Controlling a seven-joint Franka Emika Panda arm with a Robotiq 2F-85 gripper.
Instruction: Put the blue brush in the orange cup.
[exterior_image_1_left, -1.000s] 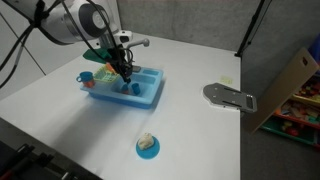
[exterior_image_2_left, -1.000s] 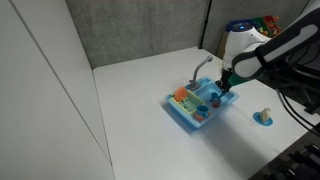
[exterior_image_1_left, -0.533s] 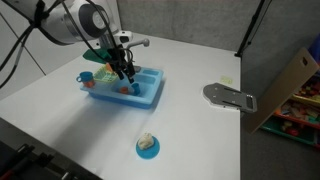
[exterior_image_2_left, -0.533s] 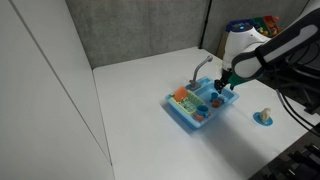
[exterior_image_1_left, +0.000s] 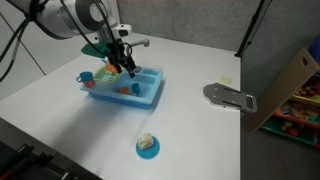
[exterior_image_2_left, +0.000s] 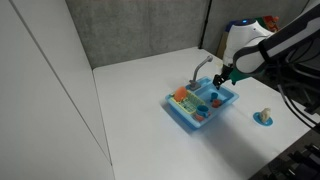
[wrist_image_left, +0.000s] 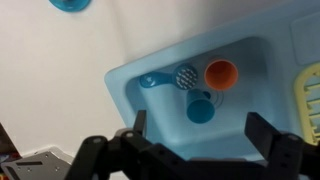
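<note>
In the wrist view the blue brush (wrist_image_left: 170, 78) lies flat on the floor of the blue toy sink (wrist_image_left: 130, 100). Its round dotted head is right beside the orange cup (wrist_image_left: 220, 72); I cannot tell whether they touch. A small blue cup (wrist_image_left: 200, 108) stands just below them. My gripper (wrist_image_left: 200, 130) hangs open above the basin with nothing between its fingers (wrist_image_left: 262, 130). In both exterior views the gripper (exterior_image_1_left: 122, 66) (exterior_image_2_left: 221, 77) hovers a little above the sink (exterior_image_1_left: 150, 95) (exterior_image_2_left: 185, 118). The orange cup shows there, but the brush is too small to pick out.
A grey faucet (exterior_image_1_left: 140, 43) (exterior_image_2_left: 203, 65) rises at the sink's back. A teal plate with a pale lump (exterior_image_1_left: 147, 145) (exterior_image_2_left: 264, 118) sits apart on the white table. A grey flat device (exterior_image_1_left: 230, 97) and a cardboard box (exterior_image_1_left: 290, 85) are at one table edge.
The jaws have gone from nearly shut to wide open, and the gripper has lifted up out of the sink basin.
</note>
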